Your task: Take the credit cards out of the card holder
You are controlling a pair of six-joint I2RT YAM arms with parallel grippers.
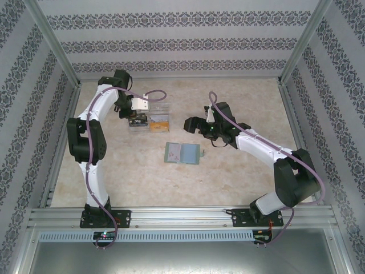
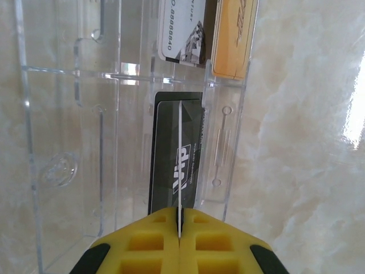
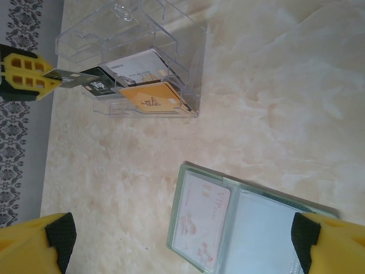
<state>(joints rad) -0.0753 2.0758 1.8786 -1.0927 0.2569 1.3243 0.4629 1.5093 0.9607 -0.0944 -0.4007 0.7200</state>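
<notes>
From above I count my two arms, one clear tray and one card holder on the table. The card holder lies open near the table's middle, with its long axis running left to right, slightly askew. The tray sits left of the middle, toward the far edge. My left arm rises near the left edge, folds at the elbow and bends its wrist down over the tray, where my left gripper hangs. My right arm elbows out near the right edge and reaches leftward. My right gripper points left, just beyond the card holder's far right corner.

Through my left wrist, my fingers are pinched tight on one thin card, seen edge-on as a pale line. Beneath it one black card lies in the tray's left compartment, long axis running left to right. I cannot tell whether the pale edge belongs to the black card or to another. In the right compartment one whitish card and one orange-yellow card lie side by side, pointing the same way.

Through my right wrist, my fingertips stand wide apart, holding nothing, one at each side of the open card holder. One pink-printed card sits in one of the holder's two window pockets. Beyond it, my left gripper hangs above the tray's end.
</notes>
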